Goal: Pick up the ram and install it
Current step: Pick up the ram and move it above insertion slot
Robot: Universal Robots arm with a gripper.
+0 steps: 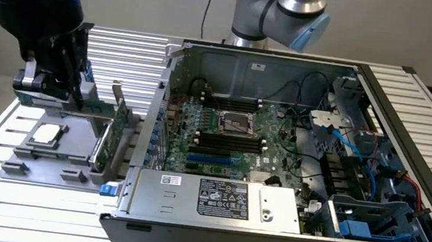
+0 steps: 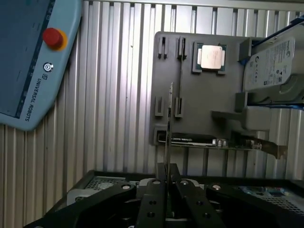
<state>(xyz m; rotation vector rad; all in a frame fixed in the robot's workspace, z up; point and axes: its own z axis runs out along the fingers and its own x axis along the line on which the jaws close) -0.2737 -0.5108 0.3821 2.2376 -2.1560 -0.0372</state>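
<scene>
My gripper (image 1: pixel 54 95) hangs over the grey parts holder (image 1: pixel 42 155) at the exterior view's left, shut on the ram (image 1: pixel 95 109), a thin green stick lifted above the holder. In the wrist view the ram (image 2: pixel 169 118) appears edge-on as a narrow line running out from between the black fingers (image 2: pixel 153 199) of the gripper (image 2: pixel 168 173), over the holder (image 2: pixel 199 99) and its narrow slots. The open computer case (image 1: pixel 292 158) lies to the exterior view's right, with long black memory slots (image 1: pixel 230 140) beside the processor socket.
On the holder sit a processor chip (image 2: pixel 211 56), a hard drive (image 2: pixel 273 64) and a taller green expansion card (image 1: pixel 111 138) standing upright near the case wall. A teach pendant (image 2: pixel 28 57) with a red stop button lies on the slatted table (image 1: pixel 2 195).
</scene>
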